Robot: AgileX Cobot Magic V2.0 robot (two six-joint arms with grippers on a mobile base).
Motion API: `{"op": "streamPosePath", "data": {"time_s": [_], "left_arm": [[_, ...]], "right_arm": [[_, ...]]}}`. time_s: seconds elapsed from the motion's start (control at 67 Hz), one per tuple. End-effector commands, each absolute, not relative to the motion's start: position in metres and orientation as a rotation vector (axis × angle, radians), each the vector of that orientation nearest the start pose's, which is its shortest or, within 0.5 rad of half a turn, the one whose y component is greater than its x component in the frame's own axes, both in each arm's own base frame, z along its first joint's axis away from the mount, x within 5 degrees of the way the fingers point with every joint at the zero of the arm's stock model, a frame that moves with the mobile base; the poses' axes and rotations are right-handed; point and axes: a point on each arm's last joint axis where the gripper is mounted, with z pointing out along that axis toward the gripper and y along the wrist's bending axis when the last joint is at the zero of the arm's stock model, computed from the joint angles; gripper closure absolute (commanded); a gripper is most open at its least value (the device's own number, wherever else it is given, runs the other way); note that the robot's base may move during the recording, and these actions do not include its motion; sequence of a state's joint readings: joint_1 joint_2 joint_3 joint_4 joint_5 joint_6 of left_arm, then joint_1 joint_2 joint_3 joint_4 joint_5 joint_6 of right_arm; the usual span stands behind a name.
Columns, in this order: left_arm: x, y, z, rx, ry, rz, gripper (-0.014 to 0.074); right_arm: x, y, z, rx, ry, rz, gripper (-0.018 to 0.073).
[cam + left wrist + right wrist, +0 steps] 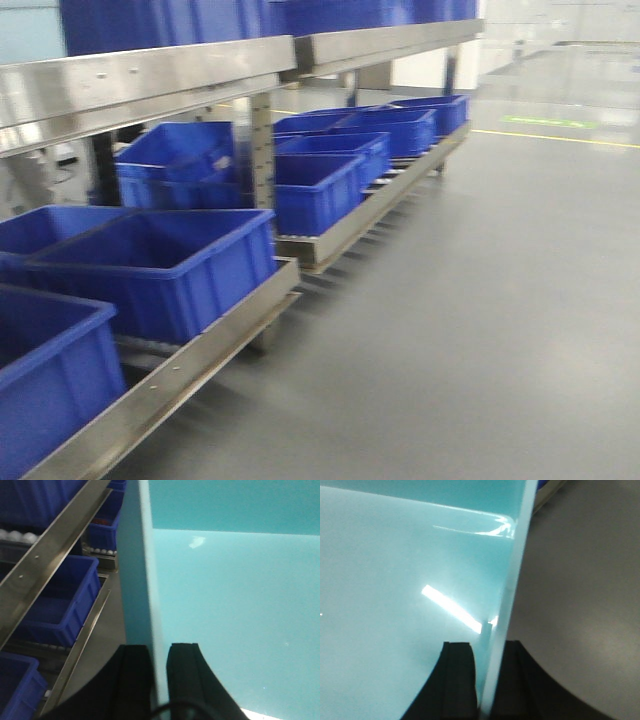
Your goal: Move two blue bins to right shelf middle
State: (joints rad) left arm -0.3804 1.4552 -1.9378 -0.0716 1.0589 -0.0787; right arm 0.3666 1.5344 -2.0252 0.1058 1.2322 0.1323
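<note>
Bin (235,610) at risk of slipping, by the look of it: pale teal in wrist cams, glossy, carried only by its thin side walls. Left gripper (159,652) closed across left wall, one finger inside, one outside; right gripper (487,650) clamped likewise on opposite wall. Narrow bite near rim on smooth plastic, so any uneven pull btwn arms likely to twist load or let one side slide out. Squeezing inward or drifting apart likely to bow walls & loosen hold. Further out, steel rail (50,545) of rack running close beside left wall: danger of clipping it on a wide swing. Beyond that, racks (330,190) packed w/ blue bins (160,265); no free gap on middle level plain from here, so possible jam or wrong slot at drop-off. Front cam clear, showing open grey floor (480,330) & racks plainly. Pose: arms mirrored, one per side, fingers reaching fwd astride wall edges, each wrist cam looking into bin's interior on one side & past outer face on other. Held bin out of front cam's sight; height off floor not readable.
</note>
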Motion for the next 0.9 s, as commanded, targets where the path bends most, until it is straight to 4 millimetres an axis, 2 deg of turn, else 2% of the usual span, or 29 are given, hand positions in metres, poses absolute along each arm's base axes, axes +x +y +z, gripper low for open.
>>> {"op": "streamPosePath", "data": {"time_s": [0.0, 0.881], "left_arm": [[0.2581, -0.11, 0.532, 0.309, 1.965, -0.383, 0.0707], [0.2581, -0.11, 0.532, 0.309, 1.965, -0.383, 0.0707]], "right_arm": [[0.273, 0.1107, 0.5127, -0.294, 2.197, 0.362, 0.0712], [0.273, 0.1107, 0.5127, -0.294, 2.197, 0.362, 0.0712]]}}
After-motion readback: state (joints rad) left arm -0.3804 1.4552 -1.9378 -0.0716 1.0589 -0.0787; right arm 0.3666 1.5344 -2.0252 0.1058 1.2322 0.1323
